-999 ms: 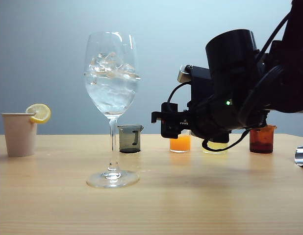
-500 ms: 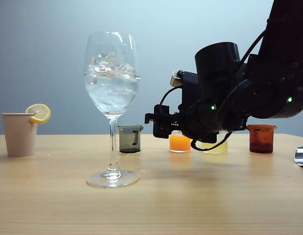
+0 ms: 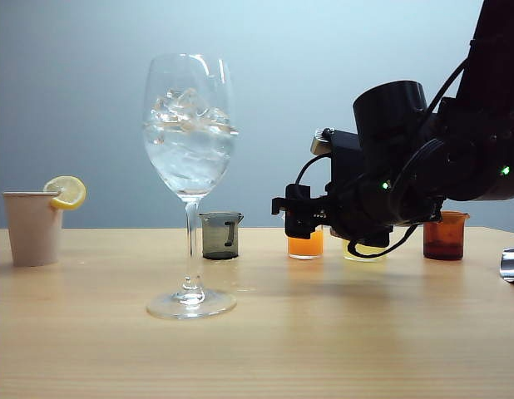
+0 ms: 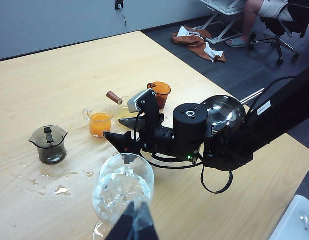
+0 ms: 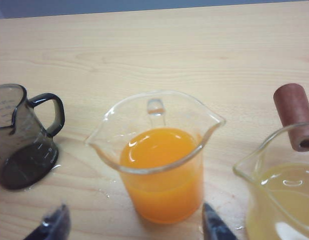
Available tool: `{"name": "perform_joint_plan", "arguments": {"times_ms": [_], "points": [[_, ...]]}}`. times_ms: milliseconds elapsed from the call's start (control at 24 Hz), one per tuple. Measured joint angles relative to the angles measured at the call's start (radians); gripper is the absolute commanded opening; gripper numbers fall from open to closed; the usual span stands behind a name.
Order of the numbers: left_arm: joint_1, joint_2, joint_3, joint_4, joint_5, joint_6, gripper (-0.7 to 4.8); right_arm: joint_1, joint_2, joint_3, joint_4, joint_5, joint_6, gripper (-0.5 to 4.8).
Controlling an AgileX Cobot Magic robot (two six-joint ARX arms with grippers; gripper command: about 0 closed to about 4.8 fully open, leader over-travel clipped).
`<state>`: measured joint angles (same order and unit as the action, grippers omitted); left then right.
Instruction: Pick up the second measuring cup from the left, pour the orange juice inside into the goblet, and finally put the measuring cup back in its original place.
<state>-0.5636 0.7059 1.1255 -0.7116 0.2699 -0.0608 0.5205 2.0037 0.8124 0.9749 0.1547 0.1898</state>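
The measuring cup (image 5: 162, 160), a small clear beaker holding orange juice (image 5: 158, 147), stands second from the left in the row of small cups (image 3: 305, 244). My right gripper (image 5: 135, 225) is open, its two fingertips (image 5: 57, 222) wide apart just short of the cup's base, touching nothing. From the side the right gripper (image 3: 292, 218) hovers low in front of the beaker. The goblet (image 3: 190, 158), tall and filled with ice, stands to the left. My left gripper (image 4: 137, 225) is shut and empty, close above the goblet's bowl (image 4: 123, 187).
A smoky grey cup (image 3: 220, 235) stands left of the beaker, a clear cup of pale yellow liquid (image 5: 282, 200) right of it, then a brown cup (image 3: 445, 236). A paper cup with a lemon slice (image 3: 32, 229) is far left. A steel bowl (image 4: 224, 112) sits beyond the right arm.
The right arm swung left, then drew back to the right and sank a little, so its gripper now sits lower, in front of the orange beaker. Nothing else moved.
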Motion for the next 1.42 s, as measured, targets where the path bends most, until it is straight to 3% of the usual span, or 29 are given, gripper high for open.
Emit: {"name": "perform_joint_plan", "arguments": {"times_ms": [1082, 1416], "points": [[0.000, 0.000, 0.000, 0.005, 0.018, 0.000, -0.06, -0.005, 0.064, 0.130, -0.074, -0.031, -0.010, 3.37], [0.000, 0.000, 0.000, 0.005, 0.018, 0.000, -0.06, -0.005, 0.064, 0.130, -0.076, -0.092, -0.083, 3.37]]}}
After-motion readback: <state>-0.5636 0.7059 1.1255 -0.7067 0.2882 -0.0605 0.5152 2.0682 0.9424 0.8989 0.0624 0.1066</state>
